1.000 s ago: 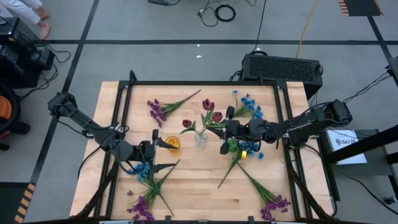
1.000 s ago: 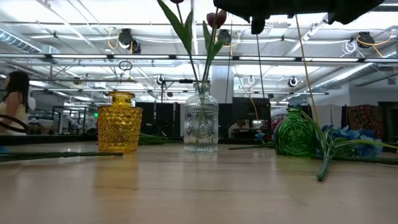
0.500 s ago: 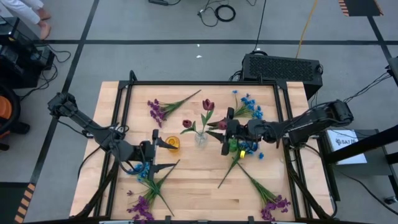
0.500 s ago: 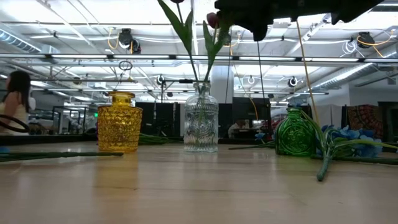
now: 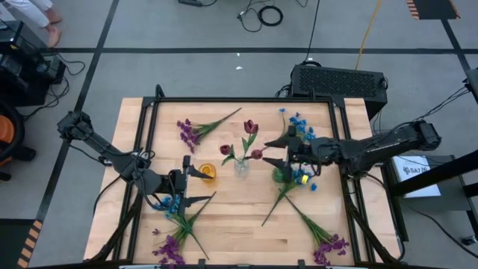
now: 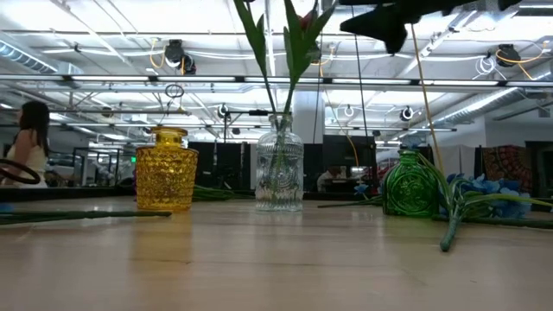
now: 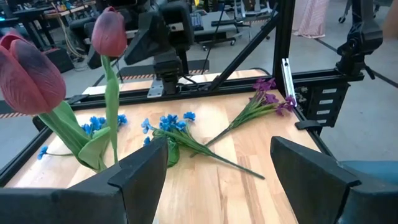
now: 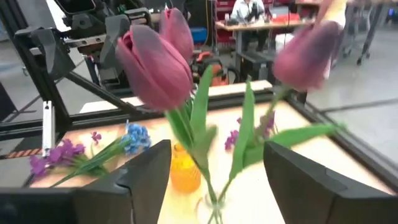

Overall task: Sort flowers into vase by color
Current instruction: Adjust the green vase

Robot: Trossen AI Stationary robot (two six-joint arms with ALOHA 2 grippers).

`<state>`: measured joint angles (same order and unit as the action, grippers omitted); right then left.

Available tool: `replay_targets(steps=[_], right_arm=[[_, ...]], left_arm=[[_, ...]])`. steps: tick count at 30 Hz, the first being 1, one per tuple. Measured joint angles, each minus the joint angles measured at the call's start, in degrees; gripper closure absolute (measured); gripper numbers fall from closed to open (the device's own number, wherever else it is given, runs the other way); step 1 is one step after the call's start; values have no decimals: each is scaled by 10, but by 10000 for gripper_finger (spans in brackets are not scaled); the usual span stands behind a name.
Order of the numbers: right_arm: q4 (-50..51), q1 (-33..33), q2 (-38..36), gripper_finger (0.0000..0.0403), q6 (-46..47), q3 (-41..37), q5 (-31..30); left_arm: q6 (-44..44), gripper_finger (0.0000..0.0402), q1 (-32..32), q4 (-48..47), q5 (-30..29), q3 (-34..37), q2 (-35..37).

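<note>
A clear vase (image 5: 241,166) at the table's middle holds three dark red flowers (image 5: 250,127) by their stems. My right gripper (image 5: 272,152) hovers open just right of them, level, touching nothing; its wrist view shows the blossoms (image 8: 155,62) straight ahead. Left of the clear vase, by a yellow vase (image 5: 208,172), my left gripper (image 5: 196,181) waits open with nothing between its fingers. A green vase (image 5: 282,175) stands below my right gripper, with blue blossoms (image 5: 302,178) beside it. Purple sprigs (image 5: 190,131) and blue sprigs (image 5: 299,127) lie flat on the table.
More purple sprigs lie at the near right (image 5: 328,245) and near left (image 5: 170,246), and a blue one (image 5: 170,205) lies under my left arm. A black frame (image 5: 246,99) borders the table. A person (image 6: 26,142) is in the room beyond.
My right gripper has opened and let go of a dark red flower, then drawn back toward the table's right edge, rolling a little. The freed flower now stands in the clear vase with the other two, its blossom swung a little toward the near edge.
</note>
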<state>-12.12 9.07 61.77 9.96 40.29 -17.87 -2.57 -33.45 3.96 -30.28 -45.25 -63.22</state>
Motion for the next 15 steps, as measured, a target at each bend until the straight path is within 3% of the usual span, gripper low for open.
replay_targets(steps=[8,15], right_arm=[[153,35,-91,162,111,0,-4],[314,98,-97,184,264,0,-84]], left_arm=[[0,112,0,0,0,0,0],[3,112,0,0,0,0,0]])
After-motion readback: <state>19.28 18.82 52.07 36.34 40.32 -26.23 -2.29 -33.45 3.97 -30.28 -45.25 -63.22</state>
